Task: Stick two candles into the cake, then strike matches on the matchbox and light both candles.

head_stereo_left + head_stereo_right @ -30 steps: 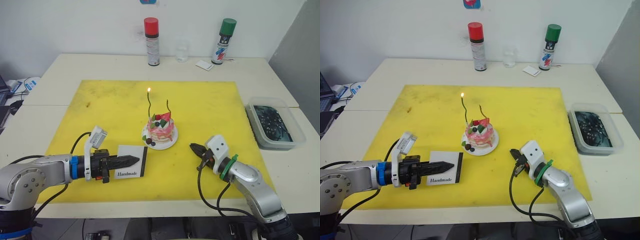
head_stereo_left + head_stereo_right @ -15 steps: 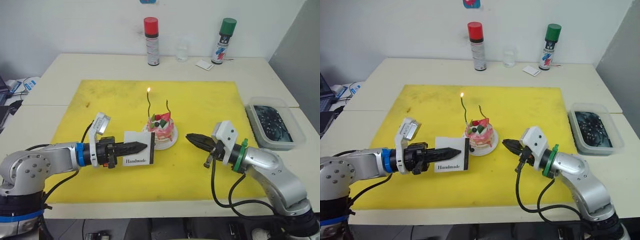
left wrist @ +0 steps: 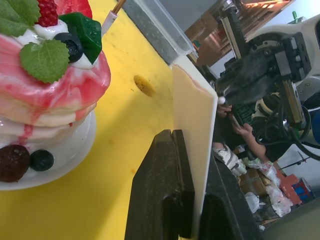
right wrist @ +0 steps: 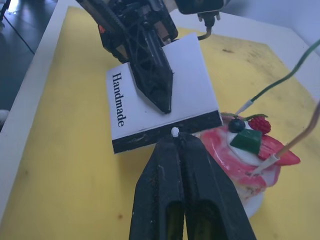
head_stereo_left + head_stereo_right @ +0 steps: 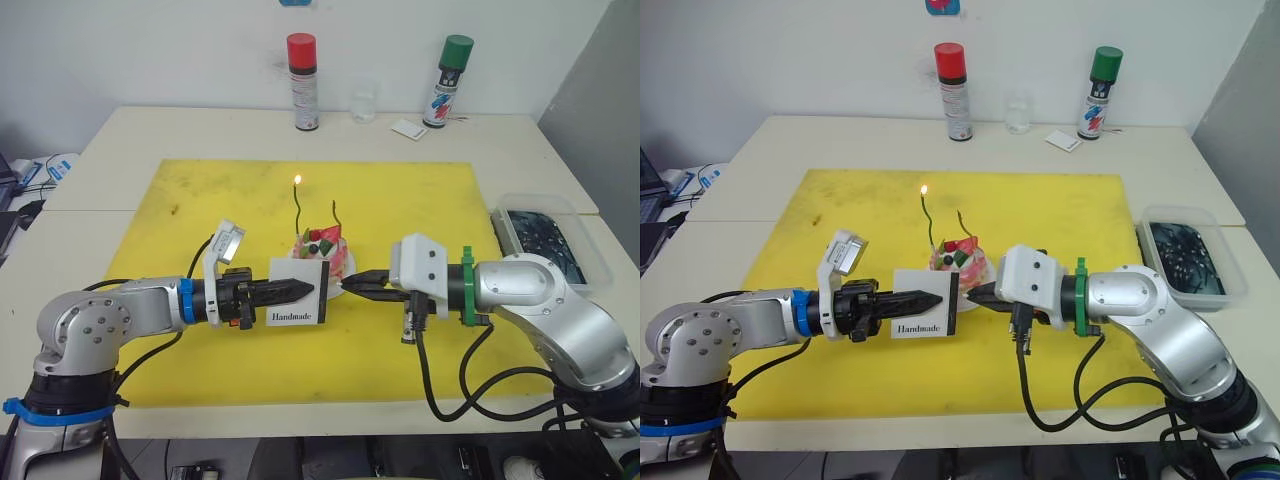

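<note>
your left gripper point(image 5: 300, 291) clamps the matchbox point(image 5: 297, 305) upright just in front of the cake point(image 5: 325, 255). your right gripper point(image 4: 175, 137) pinches a match point(image 4: 174, 132), its pale tip at the box's black strip.

1. Head views are bright and evenly lit, with soft, faint shadows on the yellow mat point(image 5: 400, 210).
2. The candle flame point(image 5: 297, 181) glows as a small bright spot.
3. Left wrist view: the background beyond the matchbox point(image 3: 195, 130) is fairly sharp.
4. Right wrist view carries a bluish tint, sharp nearby.
</note>
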### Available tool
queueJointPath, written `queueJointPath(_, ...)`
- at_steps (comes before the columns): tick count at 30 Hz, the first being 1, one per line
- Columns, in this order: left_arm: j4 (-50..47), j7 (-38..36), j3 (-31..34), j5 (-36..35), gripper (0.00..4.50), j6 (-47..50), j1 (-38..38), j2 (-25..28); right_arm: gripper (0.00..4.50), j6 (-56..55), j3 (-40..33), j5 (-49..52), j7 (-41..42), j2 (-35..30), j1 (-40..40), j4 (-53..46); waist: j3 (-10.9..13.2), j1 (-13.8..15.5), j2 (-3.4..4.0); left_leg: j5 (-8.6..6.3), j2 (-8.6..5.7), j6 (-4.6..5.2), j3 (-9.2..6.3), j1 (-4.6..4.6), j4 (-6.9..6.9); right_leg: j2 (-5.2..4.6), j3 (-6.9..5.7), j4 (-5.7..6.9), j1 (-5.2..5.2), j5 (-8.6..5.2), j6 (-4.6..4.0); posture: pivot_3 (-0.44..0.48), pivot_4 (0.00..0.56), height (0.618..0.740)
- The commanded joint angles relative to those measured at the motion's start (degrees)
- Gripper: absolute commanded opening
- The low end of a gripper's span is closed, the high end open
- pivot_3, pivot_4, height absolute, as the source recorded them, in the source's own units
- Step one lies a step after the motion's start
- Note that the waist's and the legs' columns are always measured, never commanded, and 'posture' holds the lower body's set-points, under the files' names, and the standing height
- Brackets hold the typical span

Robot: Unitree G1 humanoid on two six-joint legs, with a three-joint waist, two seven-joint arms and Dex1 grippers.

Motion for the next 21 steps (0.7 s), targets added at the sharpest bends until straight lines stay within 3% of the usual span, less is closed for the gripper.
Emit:
queueJointPath(1,-0.7,-0.2,0.5,-0.2,0.00,-0.5,-0.7,0.0,0.04,-1.9,2.5,-2.6,0.5,0.6,-1.3,0.4,0.0,0.0,0.00,0.00,0.00,0.00,0.00,0.00,0.00,0.00,-0.01,0.00,0.00,0.00,0.00,0.000,0.150,0.740)
queueJointPath(21,-2.1,-1.5,0.5,1.8,0.00,-1.6,0.9,0.5,0.04,-4.6,4.1,-8.8,0.9,4.4,-3.6,6.1,0.0,0.0,0.00,0.00,0.00,0.00,-0.06,0.00,0.00,-0.01,-0.01,0.01,0.00,0.00,0.00,0.000,0.150,0.740)
